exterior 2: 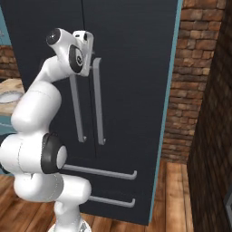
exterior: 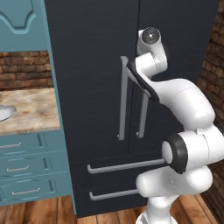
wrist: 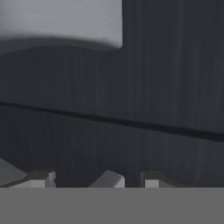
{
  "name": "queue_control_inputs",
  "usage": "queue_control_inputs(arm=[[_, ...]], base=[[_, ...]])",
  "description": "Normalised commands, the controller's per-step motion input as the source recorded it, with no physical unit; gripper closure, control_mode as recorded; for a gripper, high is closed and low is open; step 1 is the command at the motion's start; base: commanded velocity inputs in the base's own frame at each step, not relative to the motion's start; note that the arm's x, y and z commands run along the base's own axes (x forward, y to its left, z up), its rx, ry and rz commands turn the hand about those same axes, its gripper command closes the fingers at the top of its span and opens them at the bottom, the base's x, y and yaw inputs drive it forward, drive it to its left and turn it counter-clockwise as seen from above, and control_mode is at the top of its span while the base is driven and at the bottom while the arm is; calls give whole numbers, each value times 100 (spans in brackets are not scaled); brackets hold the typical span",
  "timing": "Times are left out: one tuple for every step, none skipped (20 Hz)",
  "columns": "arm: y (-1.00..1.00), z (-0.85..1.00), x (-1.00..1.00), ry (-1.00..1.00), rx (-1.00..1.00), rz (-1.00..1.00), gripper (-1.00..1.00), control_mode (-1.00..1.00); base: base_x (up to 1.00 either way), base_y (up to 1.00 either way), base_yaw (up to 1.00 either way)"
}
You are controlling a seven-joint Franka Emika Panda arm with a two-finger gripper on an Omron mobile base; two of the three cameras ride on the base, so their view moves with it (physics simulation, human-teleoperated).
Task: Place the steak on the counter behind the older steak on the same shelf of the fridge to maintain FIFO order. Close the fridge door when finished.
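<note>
The fridge (exterior: 96, 87) stood closed. The gripper (exterior: 131, 70) was at its door handle (exterior: 124, 98) – a vertical bar. Whether the jaws were apart, I cannot tell. The counter (exterior: 30, 109) lay left of the fridge.

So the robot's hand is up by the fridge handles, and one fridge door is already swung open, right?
Not quite. The hand is indeed up by the long grey handles, but both doors of the fridge are shut. The left base view shows them flush, with only a thin seam between them; the right base view shows the same.

Closed charcoal fridge (exterior: 96, 87) beside counter (exterior: 30, 111)
</note>
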Motion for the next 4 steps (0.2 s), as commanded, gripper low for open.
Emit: queue_control_inputs(arm=[[-32, -15, 71, -9, 4, 16, -100, -100], [-28, -19, 81, -7, 5, 18, -100, -100], [-26, -20, 88, -7, 5, 19, -100, -100], [-26, -24, 89, -8, 5, 20, -100, -100]], base=[[0, 0, 0], [0, 0, 0], [0, 0, 0], [0, 0, 0]])
